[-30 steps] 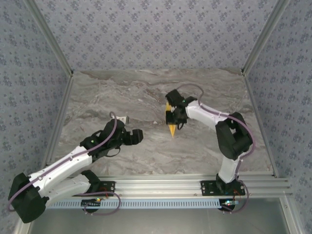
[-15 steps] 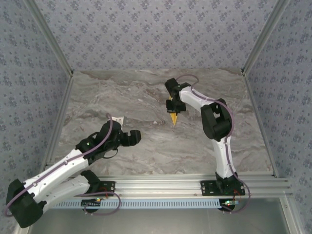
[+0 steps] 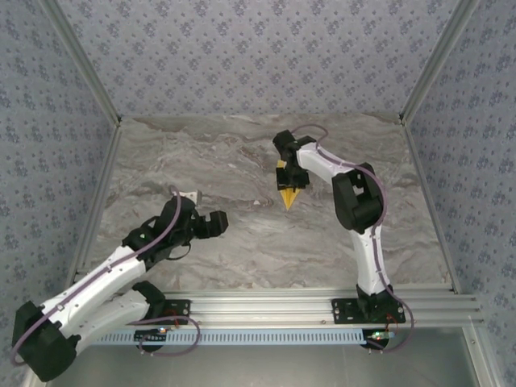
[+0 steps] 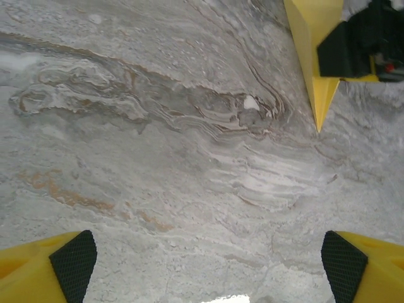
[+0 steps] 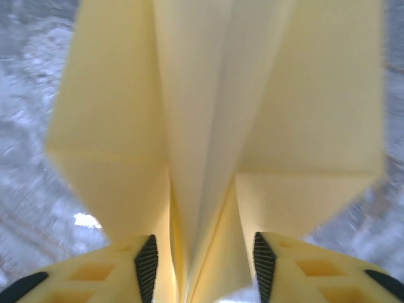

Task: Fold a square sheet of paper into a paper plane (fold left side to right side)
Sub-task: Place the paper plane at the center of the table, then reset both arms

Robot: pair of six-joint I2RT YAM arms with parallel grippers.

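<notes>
The marbled desk [image 3: 242, 161] carries the work a little right of its centre, with bare stone all round. The right arm reaches in from the near right corner, and its pincer [image 3: 287, 182] sits directly over the paper plane [image 3: 288, 196]. The left arm lies low along the near left side. Its pincer [image 3: 213, 223] is spread wide with nothing in it and stands well apart from the plane, which lies off to its far right.

In the right wrist view, the right pincer's pads [image 5: 147, 265] stand apart on either side of the plane's centre keel [image 5: 202, 189], which looks loose rather than pinched.

The plane's long axis runs from far edge to near edge, and its sharp tip [image 4: 320, 123] points toward the near edge. It looks fully folded, so the right arm probably only has to lift away. Nothing blocks it.
</notes>
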